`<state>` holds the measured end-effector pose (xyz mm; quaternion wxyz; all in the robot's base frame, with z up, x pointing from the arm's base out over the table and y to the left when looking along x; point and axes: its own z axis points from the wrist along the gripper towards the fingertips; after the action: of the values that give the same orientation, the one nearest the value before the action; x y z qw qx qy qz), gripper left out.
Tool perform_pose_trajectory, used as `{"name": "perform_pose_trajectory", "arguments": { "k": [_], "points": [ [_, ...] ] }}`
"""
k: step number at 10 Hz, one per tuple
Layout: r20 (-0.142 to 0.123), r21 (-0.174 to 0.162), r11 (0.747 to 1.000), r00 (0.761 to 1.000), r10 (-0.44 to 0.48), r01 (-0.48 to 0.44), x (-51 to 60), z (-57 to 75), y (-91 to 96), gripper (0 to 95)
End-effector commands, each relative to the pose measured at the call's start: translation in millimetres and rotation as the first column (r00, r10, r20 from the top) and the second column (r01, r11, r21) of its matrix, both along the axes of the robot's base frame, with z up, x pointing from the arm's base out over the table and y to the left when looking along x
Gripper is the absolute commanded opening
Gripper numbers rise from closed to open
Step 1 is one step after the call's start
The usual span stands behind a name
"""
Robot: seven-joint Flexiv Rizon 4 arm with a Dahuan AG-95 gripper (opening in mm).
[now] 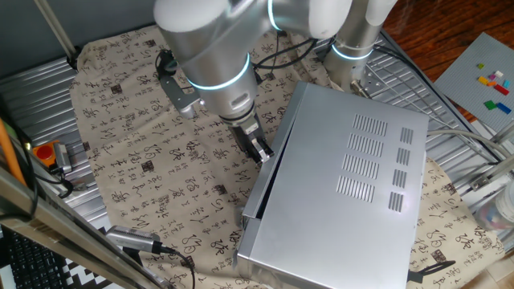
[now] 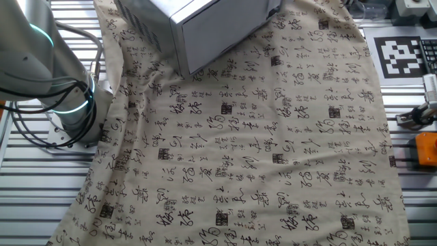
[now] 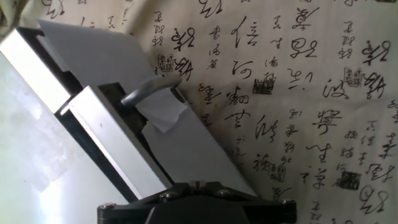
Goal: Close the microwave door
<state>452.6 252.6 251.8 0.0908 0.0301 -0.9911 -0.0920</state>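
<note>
Arm's right on it now: the gripper [image 1: 259, 148] sits against the left long side of the microwave [image 1: 353, 185], which lies big and square on the right half of the worktop [image 1: 144, 168], on the cloth [image 2: 273, 137] printed w/ calligraphy. The microwave door [image 1: 259, 189] is the thin panel running along that left side, swung only a little way out; a dark gap shows btwn it and the body, so not shut yet. In the hand view the door [image 3: 180, 134] spreads out as a flat grey sheet ahead of the jaws, w/ a curved handle [image 3: 149, 90] lying across it and the box edge to the left. Jaws: pressed together; the fixed view shows them so, though the hand view only catches the gripper base, no fingertips. Handling, as a judgement: sheet metal, stiff, smooth, prob. slippery, light on its hinge, so no real grasp needed. Push w/ the fingers flat on the outer face, toward the free end or by the handle, away from the hinge for leverage. The box looks heavy, but on cloth it might slide if shoved hard. The other fixed view shows only a corner of the microwave at the far edge.
</note>
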Motion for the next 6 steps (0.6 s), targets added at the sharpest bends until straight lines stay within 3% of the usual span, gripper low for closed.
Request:
{"name": "perform_pose_trajectory", "arguments": {
  "k": [1,3,4,6],
  "points": [
    [-0.013,-0.016,0.998,0.998,-0.06,0.059,-3.7,3.0,12.5,0.0],
    [-0.017,-0.012,0.997,0.997,-0.075,0.074,-4.8,3.6,15.1,0.0],
    [-0.009,-0.028,0.998,0.998,-0.056,0.056,-4.3,2.7,15.5,0.0],
    [0.022,-0.105,0.992,0.997,0.079,-0.076,1.4,-1.2,2.9,0.0]
  ]
}}
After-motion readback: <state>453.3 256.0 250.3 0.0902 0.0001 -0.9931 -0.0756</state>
